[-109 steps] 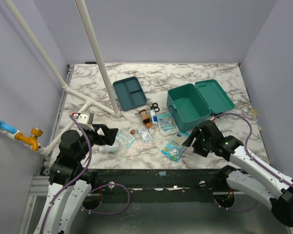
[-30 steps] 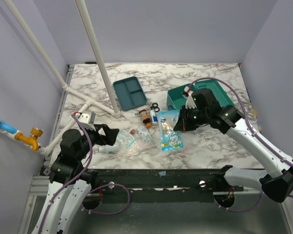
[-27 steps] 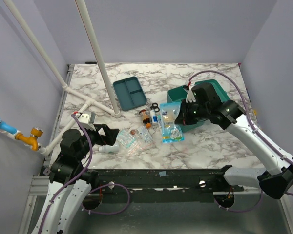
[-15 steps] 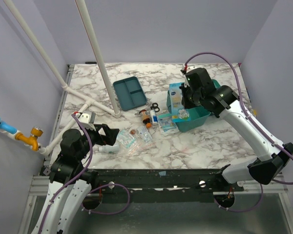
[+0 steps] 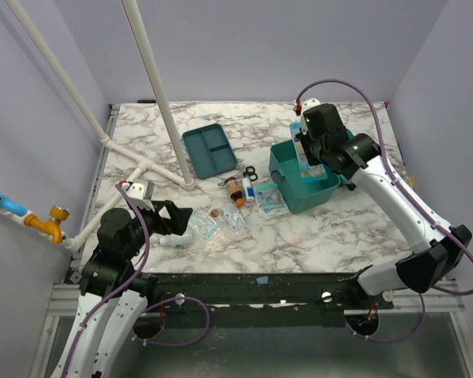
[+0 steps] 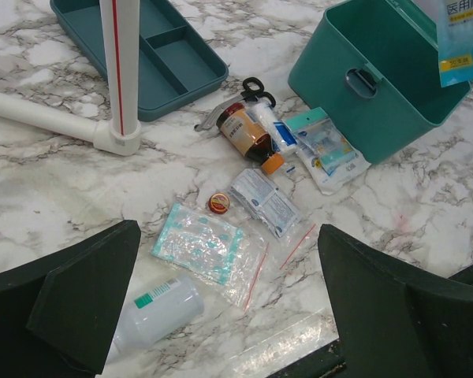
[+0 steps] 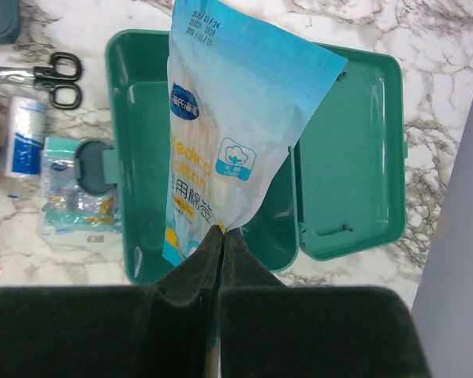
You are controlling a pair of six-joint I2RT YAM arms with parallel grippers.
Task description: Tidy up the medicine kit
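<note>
Toward the right rear part of the marble worktop (image 5: 331, 236) stands the medicine kit (image 5: 294, 197), a deep teal box, with its hinged lid (image 7: 351, 157) lying fully open on the side away from the left arm. Directly above the open box, the right pincer (image 7: 221, 242) is pressed tight on one edge of a light blue cotton pouch (image 7: 229, 118). The pouch hangs down over the cavity of the box; whether its lower end reaches the bottom, I cannot tell. Just beside the latch wall of the kit lies a flat blue and white packet (image 6: 325, 150), touching this wall or very nearly. Next to the packet lie a small white tube (image 6: 277, 130), a brown bottle (image 6: 248, 134) with an orange cap, resting on its side, and black-handled scissors (image 6: 252, 88). Nearer to the arms are some small clear sachets (image 6: 264, 203), a little round red cap (image 6: 218, 203), a clear zip bag (image 6: 205, 246) with teal content, and a white bottle (image 6: 159, 309) lying on its side. A shallow teal divided tray (image 5: 210, 150) rests further back, beside a white pipe frame (image 5: 164, 118) and well apart from the kit. The left pincer (image 5: 170, 218) hovers over the near left part of the worktop with its fingers spread wide, close to the zip bag and the white bottle.
</note>
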